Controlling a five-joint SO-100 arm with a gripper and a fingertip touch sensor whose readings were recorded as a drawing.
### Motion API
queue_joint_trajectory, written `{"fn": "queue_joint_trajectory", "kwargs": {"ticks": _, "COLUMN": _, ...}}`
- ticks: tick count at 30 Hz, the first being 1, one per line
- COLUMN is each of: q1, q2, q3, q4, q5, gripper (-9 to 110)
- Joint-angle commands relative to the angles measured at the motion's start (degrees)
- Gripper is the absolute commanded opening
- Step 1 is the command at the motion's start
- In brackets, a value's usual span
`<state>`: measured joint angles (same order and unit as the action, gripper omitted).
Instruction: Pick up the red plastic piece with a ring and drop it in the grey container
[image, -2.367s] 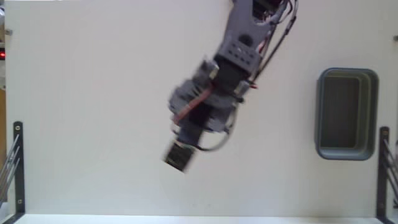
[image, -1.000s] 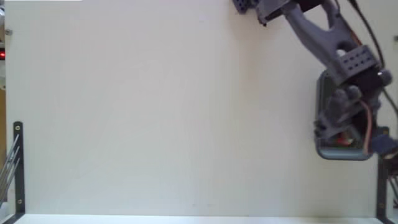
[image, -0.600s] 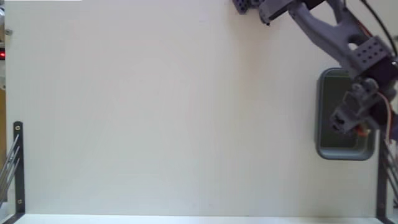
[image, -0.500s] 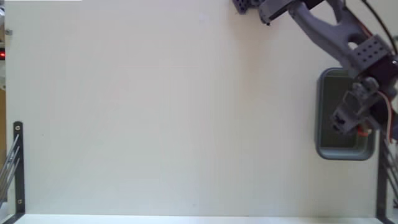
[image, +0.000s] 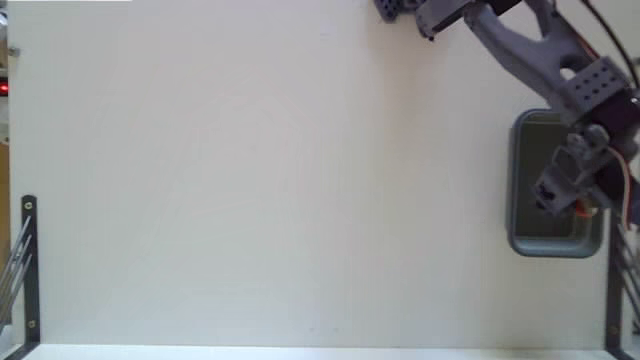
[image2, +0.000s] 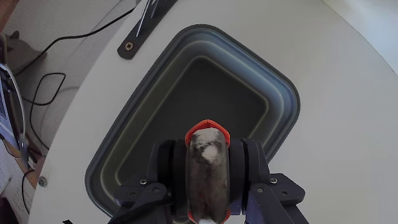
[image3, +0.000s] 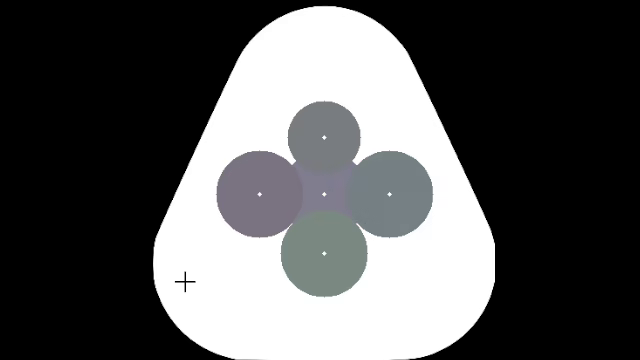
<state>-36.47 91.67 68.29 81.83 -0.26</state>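
Two grey fingers (image2: 166, 168) of the tool (image2: 207, 163) clamp the red plastic piece with a ring (image2: 207, 173): thin red-orange rim, mottled grey centre, elongated. It hangs above the dark, smooth floor of the grey container (image2: 283, 102), a thick-rimmed rounded-rectangular tub. In the fixed view the tub (image: 522, 180) sits at the pale matte counter's (image: 260, 190) right edge, tool (image: 570, 195) over it.
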Motion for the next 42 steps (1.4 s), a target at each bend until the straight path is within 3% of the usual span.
{"fn": "queue_joint_trajectory", "kwargs": {"ticks": 1, "q1": -0.93, "q2": 1.43, "q3": -2.39, "q4": -0.13, "q5": 0.26, "gripper": 22}}
{"fn": "queue_joint_trajectory", "kwargs": {"ticks": 14, "q1": -0.93, "q2": 1.43, "q3": -2.39, "q4": -0.13, "q5": 0.26, "gripper": 22}}
{"fn": "queue_joint_trajectory", "kwargs": {"ticks": 15, "q1": -0.93, "q2": 1.43, "q3": -2.39, "q4": -0.13, "q5": 0.26, "gripper": 110}}
{"fn": "queue_joint_trajectory", "kwargs": {"ticks": 42, "q1": -0.93, "q2": 1.43, "q3": -2.39, "q4": -0.13, "q5": 0.26, "gripper": 110}}
